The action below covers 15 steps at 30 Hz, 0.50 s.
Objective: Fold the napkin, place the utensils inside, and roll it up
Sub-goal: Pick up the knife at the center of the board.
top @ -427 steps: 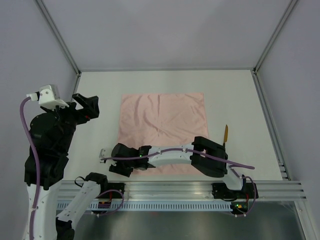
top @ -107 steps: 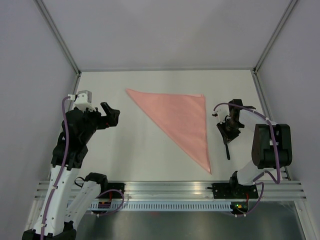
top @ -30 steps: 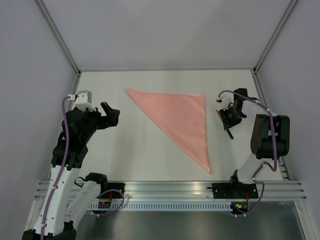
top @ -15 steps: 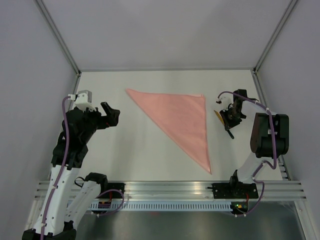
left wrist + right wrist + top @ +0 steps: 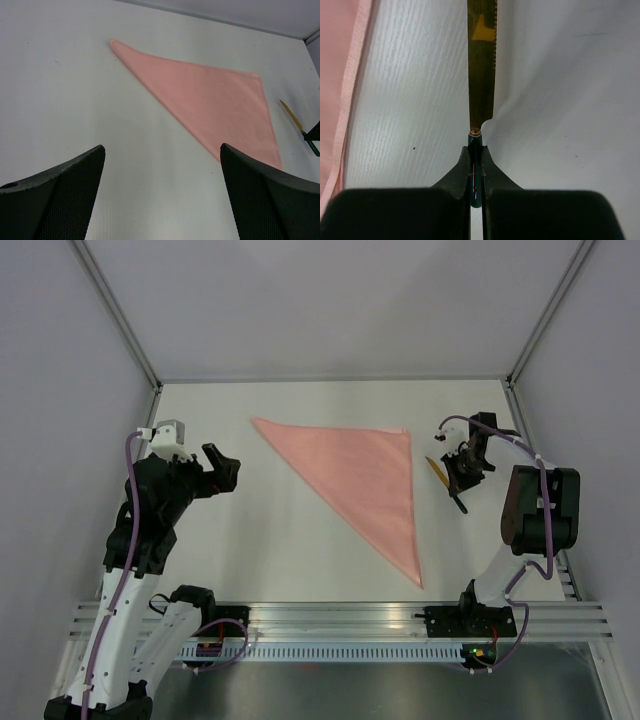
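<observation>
The napkin (image 5: 372, 475) lies flat on the white table (image 5: 270, 530), folded into a pale pink triangle; it also shows in the left wrist view (image 5: 210, 100) and at the left edge of the right wrist view (image 5: 337, 75). The utensil (image 5: 437, 468), a knife with a gold serrated blade (image 5: 481, 65) and a dark green handle, lies just right of the napkin. My right gripper (image 5: 476, 156) is shut on the handle, with the blade pointing away from it. My left gripper (image 5: 225, 470) stands open above bare table to the left of the napkin, with nothing between its fingers (image 5: 55, 195).
Metal frame posts and grey walls bound the table at the back and both sides. An aluminium rail (image 5: 350, 625) with the arm bases runs along the near edge. The knife also shows at the far right of the left wrist view (image 5: 292, 114).
My right gripper's jaws have closed onto the knife's handle. The left arm has moved lower, and the napkin has gone from a flat square to a folded triangle.
</observation>
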{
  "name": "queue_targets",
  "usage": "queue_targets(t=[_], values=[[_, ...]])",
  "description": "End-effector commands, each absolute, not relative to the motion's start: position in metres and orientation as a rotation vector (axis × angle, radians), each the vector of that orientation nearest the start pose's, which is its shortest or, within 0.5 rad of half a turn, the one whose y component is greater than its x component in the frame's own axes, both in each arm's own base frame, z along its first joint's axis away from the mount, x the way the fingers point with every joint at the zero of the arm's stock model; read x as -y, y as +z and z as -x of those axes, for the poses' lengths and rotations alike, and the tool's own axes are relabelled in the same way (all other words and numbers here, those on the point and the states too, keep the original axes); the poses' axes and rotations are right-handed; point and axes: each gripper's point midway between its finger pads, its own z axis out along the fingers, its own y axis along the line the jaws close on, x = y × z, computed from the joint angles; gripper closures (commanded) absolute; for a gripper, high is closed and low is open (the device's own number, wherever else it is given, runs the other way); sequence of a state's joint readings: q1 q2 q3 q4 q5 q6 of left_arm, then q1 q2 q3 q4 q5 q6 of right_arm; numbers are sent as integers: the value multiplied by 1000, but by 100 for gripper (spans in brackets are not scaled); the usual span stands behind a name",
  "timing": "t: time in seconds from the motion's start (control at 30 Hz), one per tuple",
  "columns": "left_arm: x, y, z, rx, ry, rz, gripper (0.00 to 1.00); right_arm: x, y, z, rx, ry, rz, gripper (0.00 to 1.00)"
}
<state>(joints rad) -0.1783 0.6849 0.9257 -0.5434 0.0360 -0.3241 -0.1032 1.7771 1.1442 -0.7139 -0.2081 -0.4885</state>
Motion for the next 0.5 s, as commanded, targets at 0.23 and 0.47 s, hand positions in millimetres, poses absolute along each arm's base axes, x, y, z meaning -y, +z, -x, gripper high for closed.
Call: queue_targets(t=[0.23,0.47], values=[[65,291,-261,-1861,-389,145,0,-10,109,-359,-2634,287,467,99],[64,290,-262,-1866,-381,151,0,-70,112,-375,-2599,320,544,100]])
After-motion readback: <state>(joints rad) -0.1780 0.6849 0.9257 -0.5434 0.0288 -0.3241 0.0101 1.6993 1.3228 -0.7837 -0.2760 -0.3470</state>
